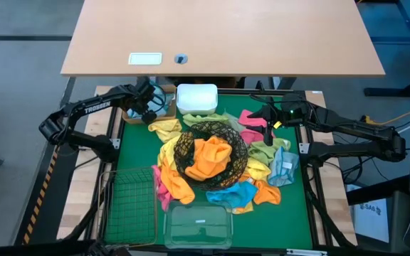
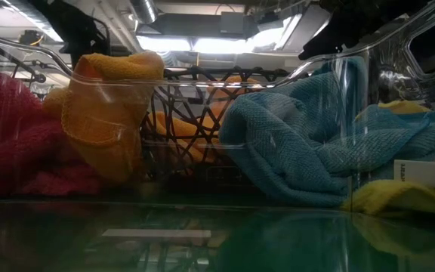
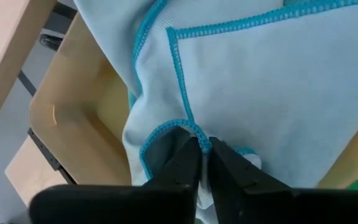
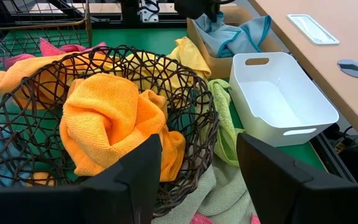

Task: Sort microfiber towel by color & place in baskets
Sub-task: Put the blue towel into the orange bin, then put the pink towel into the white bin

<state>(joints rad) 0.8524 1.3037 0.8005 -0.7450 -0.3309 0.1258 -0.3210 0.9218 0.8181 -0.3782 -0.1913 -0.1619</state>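
Blue towel (image 3: 260,81): your left tool (image 3: 204,152) grips its hem over the tan tray (image 3: 79,124). Your right tool (image 4: 194,168) hangs released beside the wire bowl (image 4: 185,87), which holds an orange towel (image 4: 104,121).

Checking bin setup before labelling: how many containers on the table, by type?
Black wire bowl: 1
White plastic tub: 1
Tan square tray: 1
Green wire-mesh basket: 1
Clear plastic box: 1
Total: 5
The left gripper is shut on a light blue towel at the tan tray.
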